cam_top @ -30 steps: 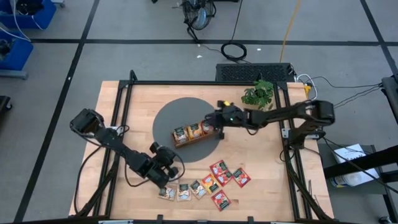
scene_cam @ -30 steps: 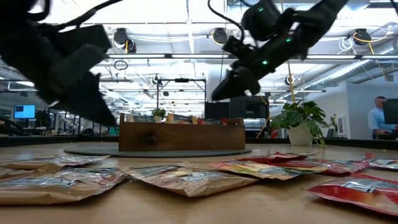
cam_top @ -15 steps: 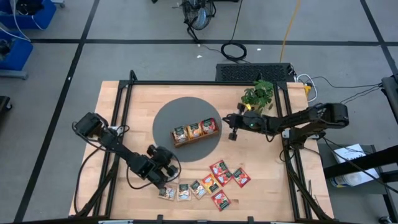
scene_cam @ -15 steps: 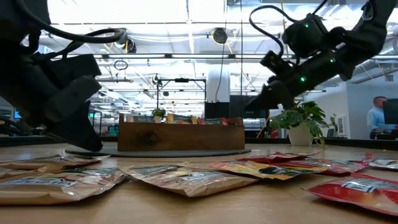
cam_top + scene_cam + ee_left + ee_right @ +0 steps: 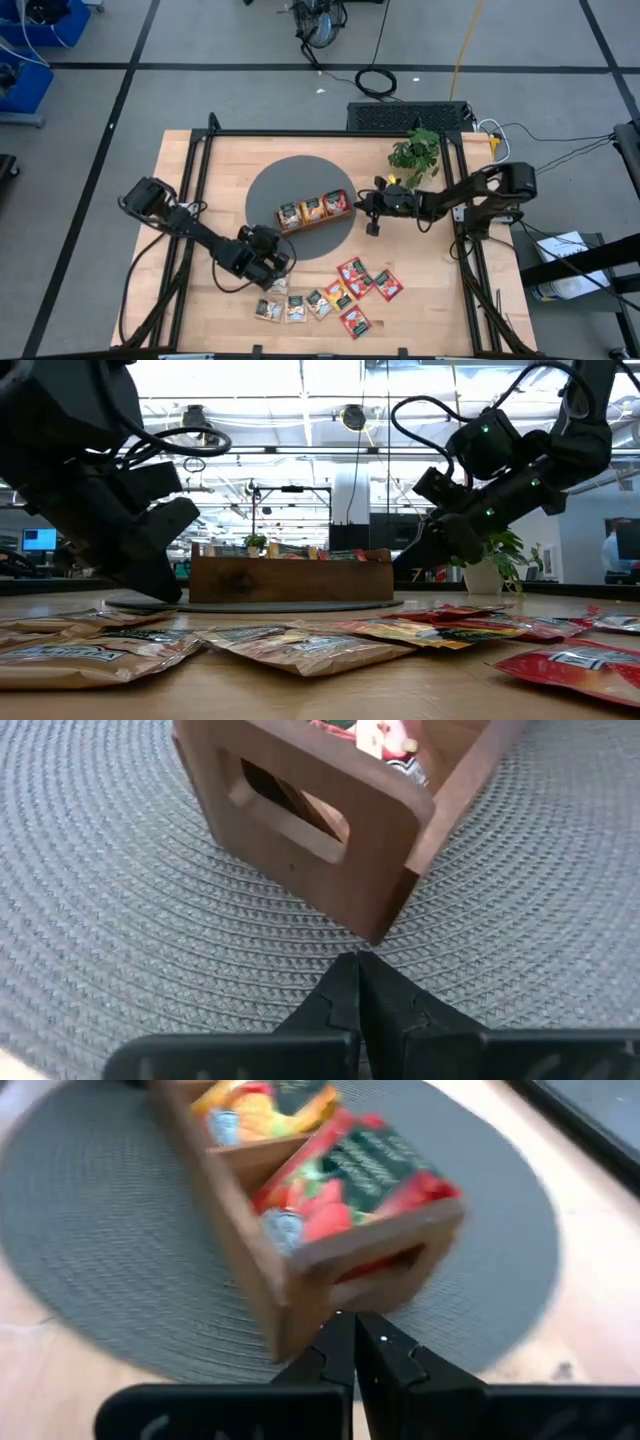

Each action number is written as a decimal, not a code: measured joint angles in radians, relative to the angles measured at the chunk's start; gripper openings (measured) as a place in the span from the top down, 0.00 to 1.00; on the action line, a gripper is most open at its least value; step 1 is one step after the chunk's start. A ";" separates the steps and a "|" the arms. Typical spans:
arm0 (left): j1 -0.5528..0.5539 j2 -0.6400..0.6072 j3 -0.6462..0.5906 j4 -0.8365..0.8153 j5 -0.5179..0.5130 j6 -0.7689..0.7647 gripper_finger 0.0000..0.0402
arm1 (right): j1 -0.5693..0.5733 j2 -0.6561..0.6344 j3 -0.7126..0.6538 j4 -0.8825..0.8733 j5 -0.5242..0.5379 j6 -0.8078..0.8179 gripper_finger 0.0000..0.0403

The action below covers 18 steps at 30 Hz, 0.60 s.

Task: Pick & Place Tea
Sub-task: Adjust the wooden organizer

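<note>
The wooden tray [image 5: 315,210] stands on a round grey mat [image 5: 270,185]; a beige, an orange and a red tea sachet [image 5: 350,1175] lie in its three compartments. More orange-yellow sachets [image 5: 296,308] and red sachets [image 5: 362,280] lie flat on the table near the front edge. My left gripper [image 5: 358,970] is shut low over the mat, just short of the tray's left end with its handle slot [image 5: 290,815]. My right gripper [image 5: 355,1332] is shut just off the tray's right end, holding nothing.
A potted plant [image 5: 417,152] stands at the back right, close behind my right arm. Black frame rails [image 5: 190,170] run along the table's sides and back. A person [image 5: 625,555] stands far off in the room.
My right gripper has drawn back from above the tray's right end toward the table's right edge and sunk low beside the tray. My left gripper has gone from beside the loose sachets toward the far edge, onto the mat, nearer the tray's left end.
</note>
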State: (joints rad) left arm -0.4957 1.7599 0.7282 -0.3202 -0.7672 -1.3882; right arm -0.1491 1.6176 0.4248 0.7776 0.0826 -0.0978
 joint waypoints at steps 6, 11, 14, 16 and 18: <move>0.062 -0.002 0.000 -0.007 0.017 0.072 0.95 | 0.021 0.075 0.001 0.082 -0.060 0.009 1.00; 0.098 -0.003 0.000 -0.009 0.026 0.147 0.99 | 0.045 0.083 0.005 0.078 -0.049 0.040 1.00; 0.116 -0.003 0.000 -0.009 0.029 0.183 0.97 | 0.065 0.083 0.006 0.078 -0.053 0.046 1.00; 0.133 -0.002 0.002 0.020 0.039 0.213 0.95 | 0.080 0.083 0.014 0.099 -0.069 0.054 1.00; 0.152 -0.002 0.002 0.047 0.057 0.258 0.95 | 0.095 0.080 0.014 0.108 -0.080 0.075 1.00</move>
State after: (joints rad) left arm -0.3438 1.7584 0.7303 -0.2732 -0.7105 -1.1303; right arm -0.0542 1.6977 0.4393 0.8860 0.0029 -0.0229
